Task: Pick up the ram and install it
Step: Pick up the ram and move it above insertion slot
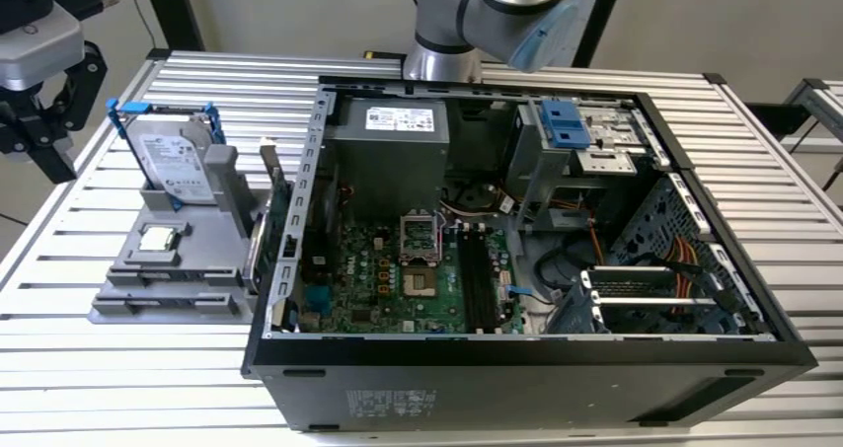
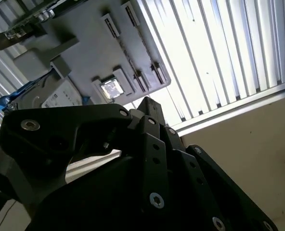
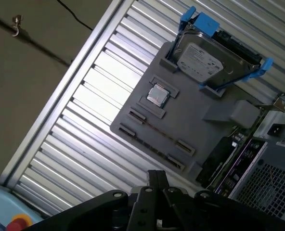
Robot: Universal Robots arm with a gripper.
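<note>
While the tool (image 3: 157, 174) hovers clenched empty, the ram (image 3: 159, 133) stands edge-up in the gray holder (image 1: 132, 304), six o'clock of the processor chip (image 1: 158, 238) in the exterior view. Best align with its length and pinch mid-span.

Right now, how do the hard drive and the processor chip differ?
The hard drive stands on edge; the processor chip lies flat. The hard drive is far larger than the chip. The drive has blue handles, the chip none. Both are silvery, on the grey holder.
</note>
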